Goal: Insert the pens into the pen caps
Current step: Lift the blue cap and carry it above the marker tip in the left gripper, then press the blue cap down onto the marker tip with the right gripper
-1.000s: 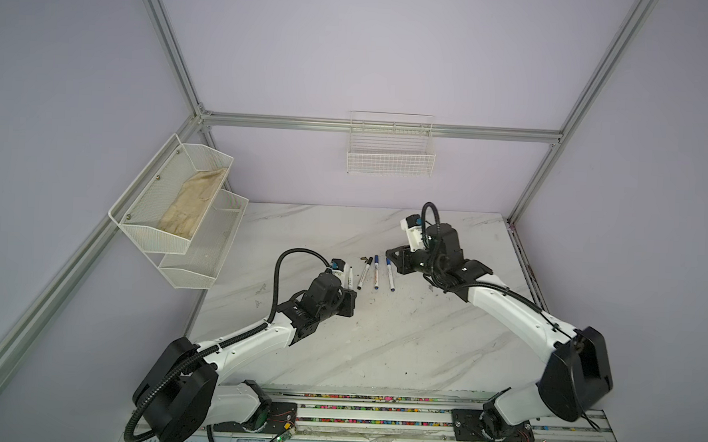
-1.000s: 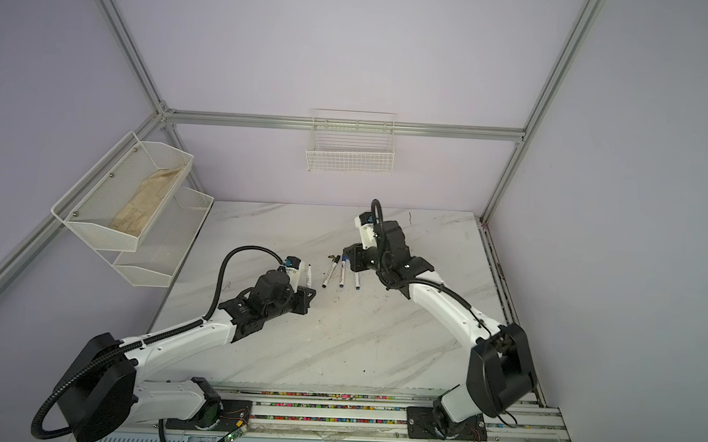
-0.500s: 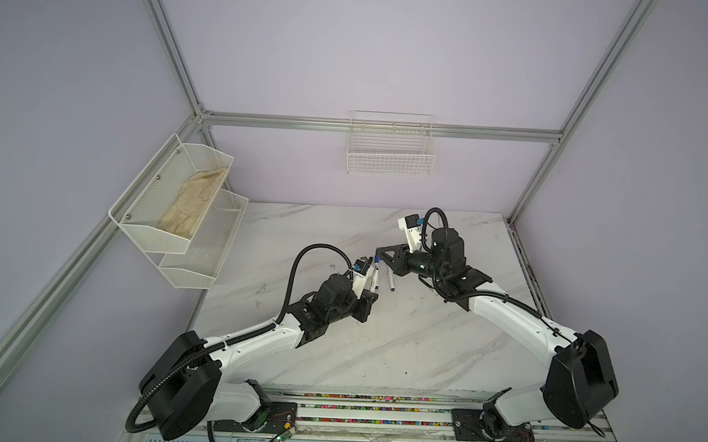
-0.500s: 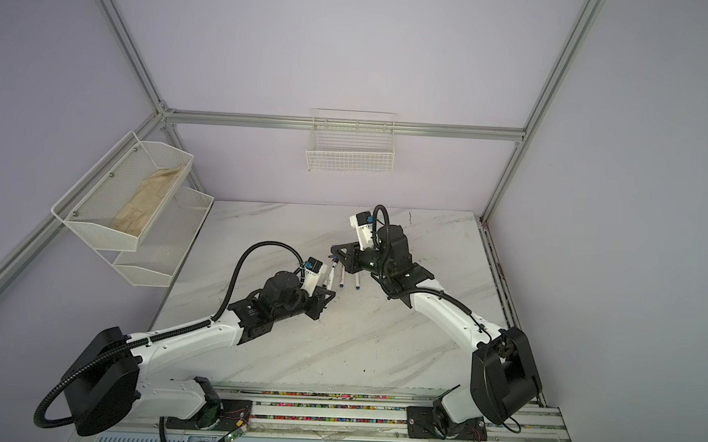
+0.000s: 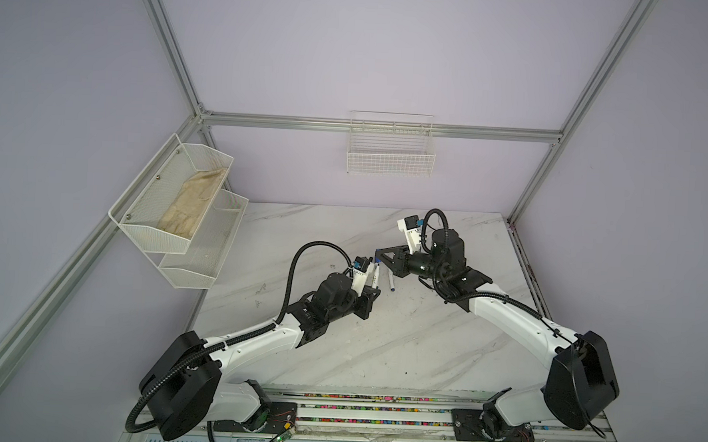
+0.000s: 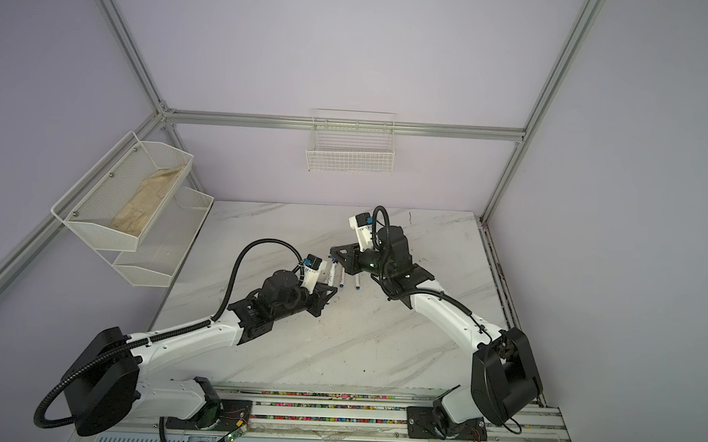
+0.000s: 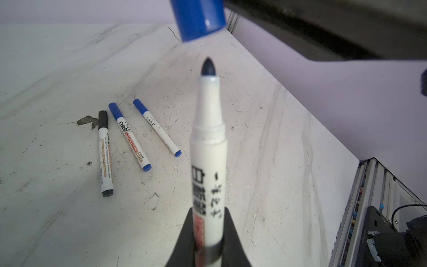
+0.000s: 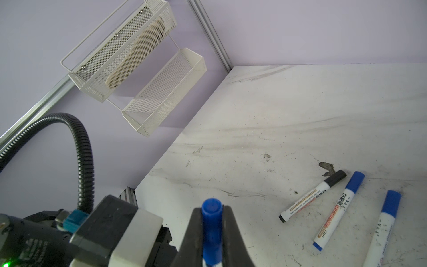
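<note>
Change in the last second: the left gripper (image 7: 208, 212) has moved right across the table (image 5: 379, 348). The right gripper (image 8: 212, 209) has come left to meet it. Their tips now stand near each other, over the lying pens, which have not shifted.

Grip: the left fingers (image 7: 182, 240) are clamped on the barrel of a bare pen (image 7: 209, 161), nib pointing away from the wrist. The right fingers (image 8: 193, 231) are clamped on a loose cap (image 8: 212, 222), which is blue. In the left wrist view the cap's mouth is just beyond the nib. The two are apart and not quite in line.

Count:
- Pens, four: one held and three lying side by side on the table. These are a black-capped pen (image 7: 105, 152), a blue-capped pen (image 7: 129, 136) and a second blue-capped pen (image 7: 157, 127).
- Caps, four: three fitted, one loose.
- Arms, two.
- Wall racks, two: a two-tier mesh shelf (image 8: 161, 92) with a beige cloth (image 8: 138, 50) in its upper tier, and a wire basket (image 5: 390, 161) on the back wall.

Surface: white marble-look top with grey veins, scuffed, with a dark smear (image 7: 86, 120) beside the black cap.

Room: lilac walls and an aluminium frame (image 5: 382, 127).
</note>
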